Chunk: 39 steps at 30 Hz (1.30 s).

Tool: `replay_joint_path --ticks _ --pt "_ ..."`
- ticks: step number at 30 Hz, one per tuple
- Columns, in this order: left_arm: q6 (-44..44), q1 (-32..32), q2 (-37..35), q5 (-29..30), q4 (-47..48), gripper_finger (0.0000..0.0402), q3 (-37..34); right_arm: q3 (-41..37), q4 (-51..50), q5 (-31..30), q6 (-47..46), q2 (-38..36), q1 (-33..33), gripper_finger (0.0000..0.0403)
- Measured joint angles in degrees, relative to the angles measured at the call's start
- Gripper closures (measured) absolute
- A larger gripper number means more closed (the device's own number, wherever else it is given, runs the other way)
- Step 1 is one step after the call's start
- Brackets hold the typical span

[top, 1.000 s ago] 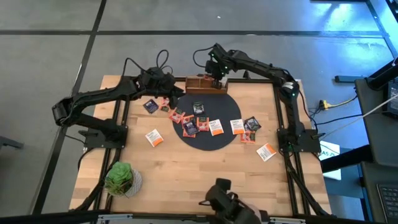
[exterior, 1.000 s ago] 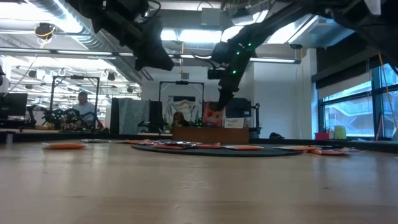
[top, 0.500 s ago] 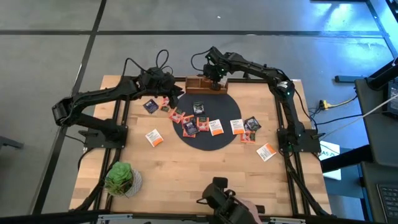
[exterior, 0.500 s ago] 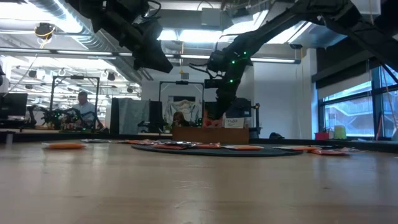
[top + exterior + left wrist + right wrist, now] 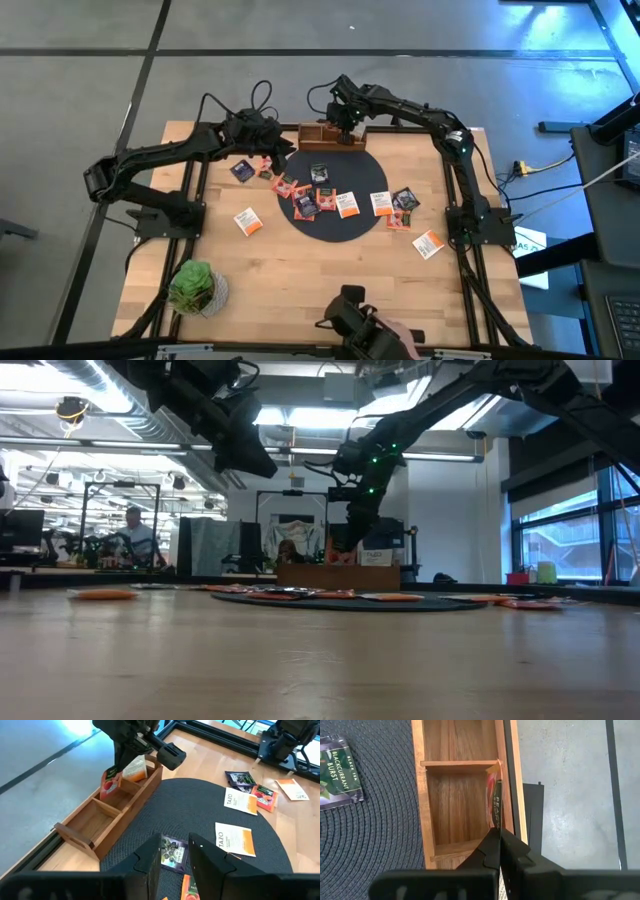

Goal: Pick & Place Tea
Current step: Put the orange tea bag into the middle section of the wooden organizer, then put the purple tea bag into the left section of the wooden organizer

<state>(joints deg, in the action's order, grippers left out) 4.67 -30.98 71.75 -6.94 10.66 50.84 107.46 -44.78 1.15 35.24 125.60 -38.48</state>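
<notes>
Wooden tray [image 5: 462,795] lies just under our right gripper [image 5: 496,837], which pinches a red tea packet [image 5: 495,802] upright inside a compartment. Our left gripper [image 5: 174,855] hovers narrowly parted above a dark purple packet [image 5: 173,854] on the black mat [image 5: 200,815].

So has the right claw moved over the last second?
Yes. The right claw, shut on a tea packet, dipped slightly lower over the wooden box.

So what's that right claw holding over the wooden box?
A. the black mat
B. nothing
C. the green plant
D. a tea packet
D: the right gripper is pinched shut on a red-orange tea packet, edge-on inside the wooden box.
</notes>
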Motion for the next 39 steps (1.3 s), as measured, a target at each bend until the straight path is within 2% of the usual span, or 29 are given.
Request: replay_joint_path --ticks 7,21,24,28,31,33,34,36,39 --pt "0.0 0.0 0.0 0.0 0.0 0.0310 0.0 0.0 0.0 0.0 -0.1 0.0 0.0 0.0391" --pt "0.0 0.0 0.0 0.0 0.0 0.0310 0.0 0.0 1.0 -0.5 -0.2 0.0 0.0 0.0345" --pt "0.0 0.0 0.0 0.0 0.0 0.0310 0.0 -0.1 3.2 -6.0 -1.2 0.0 0.0 0.0340" --pt "0.0 0.0 0.0 0.0 0.0 0.0307 0.0 1.0 8.3 -20.5 -6.3 0.0 0.0 0.0334" --pt "0.0 0.0 0.0 0.0 0.0 0.0307 0.0 3.9 7.1 -23.8 -6.9 -0.3 -0.1 0.0332" --pt "0.1 0.1 0.0 0.0 0.0 0.0308 0.0 6.3 4.3 -21.6 -9.4 -0.9 0.1 0.0332" --pt "0.4 0.2 0.0 -0.2 -0.1 0.0309 0.0 7.5 2.3 -18.6 -11.3 -1.5 0.2 0.0332" --pt "1.4 0.8 0.0 -0.6 -0.4 0.0310 0.0 9.9 -2.4 -9.8 -14.9 -2.6 0.7 0.0331" --pt "2.2 2.1 0.0 -1.0 -1.9 0.0309 0.0 10.8 -7.8 7.8 -20.7 -3.9 1.4 0.0331"
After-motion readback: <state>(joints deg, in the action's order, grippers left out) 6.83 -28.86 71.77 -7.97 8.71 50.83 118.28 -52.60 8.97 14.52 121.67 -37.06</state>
